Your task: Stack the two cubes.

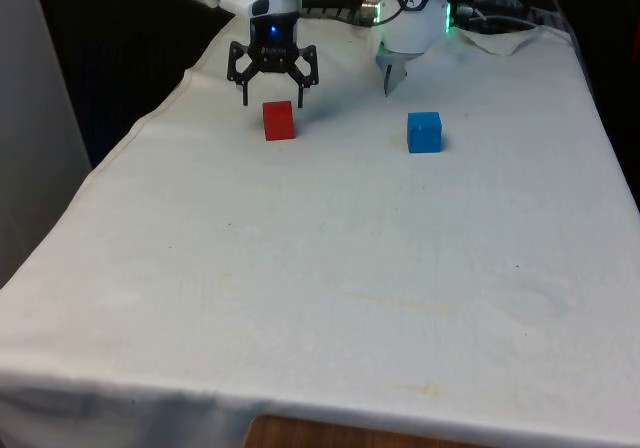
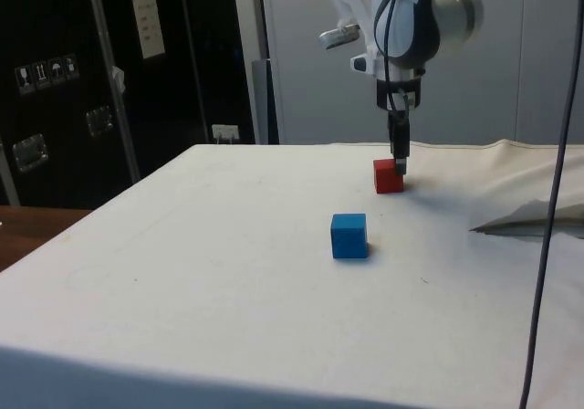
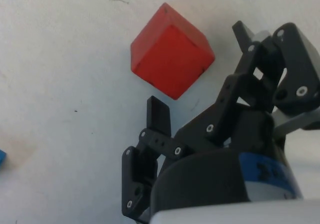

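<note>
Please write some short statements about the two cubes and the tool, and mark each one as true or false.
1. The red cube rests on the white cloth. True.
2. The blue cube is stacked on the red cube. False: both cubes lie on the cloth, apart from each other.
3. The tool holds the red cube off the table. False: it hovers open near that cube, gripping nothing.
4. In the front view, the blue cube lies to the right of the red one. True.
5. The tool is nearer to the blue cube. False: it is by the red cube.
</note>
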